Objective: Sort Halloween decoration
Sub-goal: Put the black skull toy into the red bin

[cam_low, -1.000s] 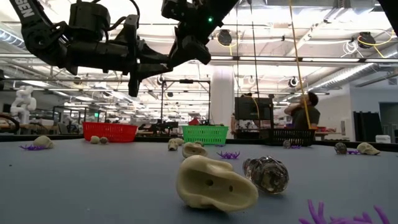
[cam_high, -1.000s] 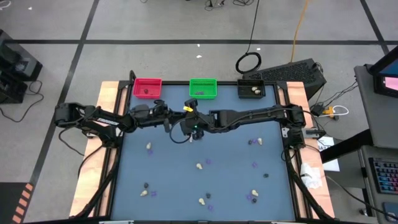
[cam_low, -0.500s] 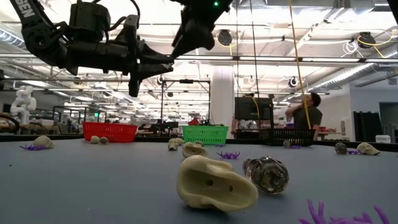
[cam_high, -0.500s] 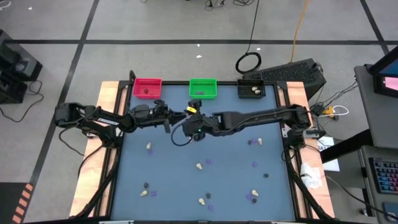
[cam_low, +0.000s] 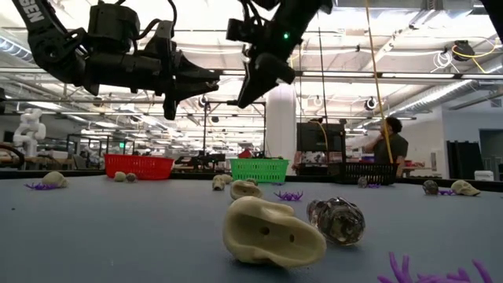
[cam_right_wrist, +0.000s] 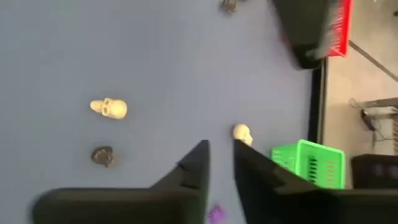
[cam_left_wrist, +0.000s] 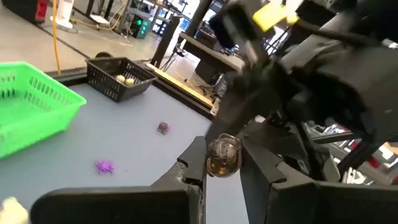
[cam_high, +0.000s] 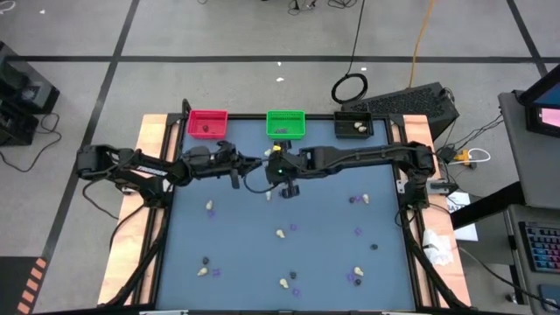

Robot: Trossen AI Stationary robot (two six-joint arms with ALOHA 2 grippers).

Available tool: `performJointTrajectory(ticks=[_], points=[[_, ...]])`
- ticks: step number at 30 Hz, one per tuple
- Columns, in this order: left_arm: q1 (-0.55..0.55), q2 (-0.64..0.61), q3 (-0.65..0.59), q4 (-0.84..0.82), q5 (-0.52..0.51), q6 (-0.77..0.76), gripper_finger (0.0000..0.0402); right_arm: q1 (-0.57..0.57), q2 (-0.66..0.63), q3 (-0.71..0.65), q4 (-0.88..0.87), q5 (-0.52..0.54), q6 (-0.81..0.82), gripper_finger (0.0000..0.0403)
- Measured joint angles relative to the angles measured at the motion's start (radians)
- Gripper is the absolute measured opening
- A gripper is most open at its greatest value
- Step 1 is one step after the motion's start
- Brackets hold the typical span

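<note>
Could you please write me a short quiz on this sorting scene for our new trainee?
1. True or false: the black bin holds cream-white trinkets.
2. What is between the fingers of the left gripper? A: a flat purple bit. B: a dark trinket. C: nothing.
3. Fill in: between the red bin and the black bin stands the ___ bin.
Key: 1 true; 2 B; 3 green, the green bin.

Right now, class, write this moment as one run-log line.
left hand: shut on dark trinket, raised | right hand: raised beside it, near green bin | loose trinkets: scattered on table
</note>
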Motion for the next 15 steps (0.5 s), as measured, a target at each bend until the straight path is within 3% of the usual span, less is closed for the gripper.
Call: performJointTrajectory(ticks=[3, 10, 15], points=[[0.054, -0.028, 0.0, -0.02, 0.056, -0.006, 0.0053, -0.016, 0.0, -0.05, 0.044, -0.038, 0.001, 0.0008], [0.197, -0.187, 0.0, -0.211, 0.122, 0.028, 0.0053, -0.044, 0.001, -0.214, 0.268, -0.091, 0.062, 0.0002], [0.307, -0.303, 0.022, -0.454, 0.153, 0.075, 0.0053, -0.042, 0.001, -0.292, 0.38, -0.119, 0.125, 0.0001]])
